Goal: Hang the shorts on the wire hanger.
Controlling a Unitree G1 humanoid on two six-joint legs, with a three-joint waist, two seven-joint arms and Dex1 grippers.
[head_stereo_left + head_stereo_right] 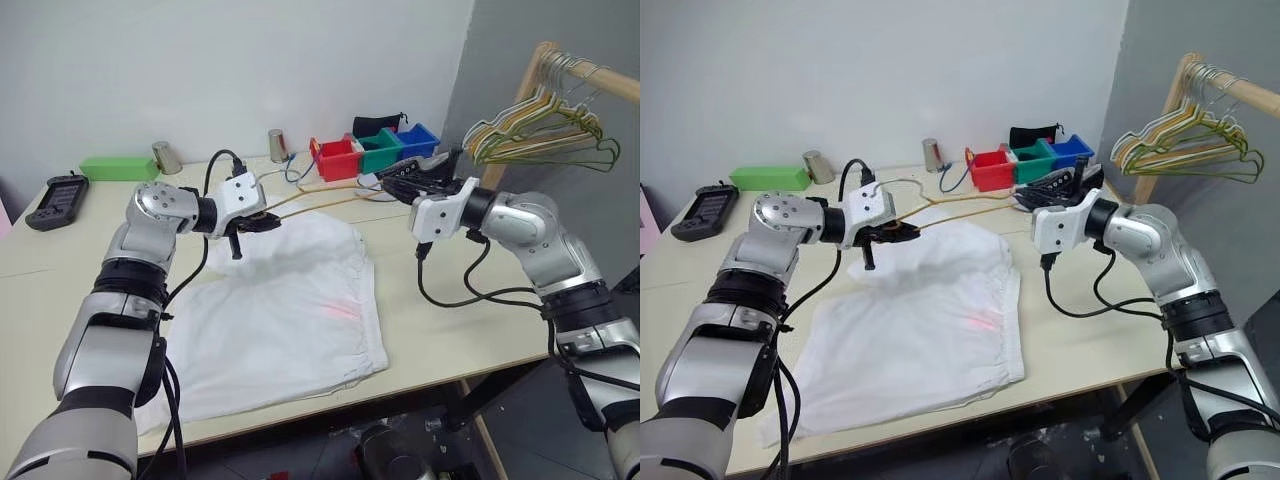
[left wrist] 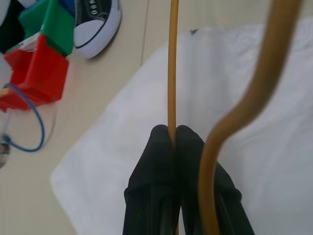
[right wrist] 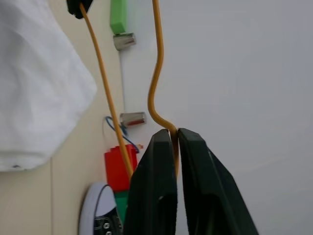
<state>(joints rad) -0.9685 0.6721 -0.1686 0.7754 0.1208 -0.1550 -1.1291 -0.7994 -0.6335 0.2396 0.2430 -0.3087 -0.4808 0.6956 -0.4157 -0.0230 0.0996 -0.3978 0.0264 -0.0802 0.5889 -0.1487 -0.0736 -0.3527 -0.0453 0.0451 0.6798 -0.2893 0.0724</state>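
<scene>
The white shorts (image 1: 290, 310) lie spread flat on the table (image 1: 440, 320). The yellow-tan wire hanger (image 1: 320, 203) is held in the air above their far edge, stretched between both grippers. My left gripper (image 1: 262, 222) is shut on one thin wire of the hanger (image 2: 172, 73), with a thicker curved part passing beside its fingers. My right gripper (image 1: 400, 185), over the table to the right of the shorts, is closed on the hanger's other end; in the right wrist view the wire (image 3: 156, 73) runs down between its fingers (image 3: 193, 161).
Red (image 1: 338, 158), green (image 1: 382, 150) and blue (image 1: 417, 140) bins stand at the back, with a sneaker (image 2: 95, 24) beside them. A green box (image 1: 118, 167), a black device (image 1: 57, 200) and two metal cups (image 1: 165, 157) sit at the back left. A rack of bunched hangers (image 1: 545, 130) stands at right.
</scene>
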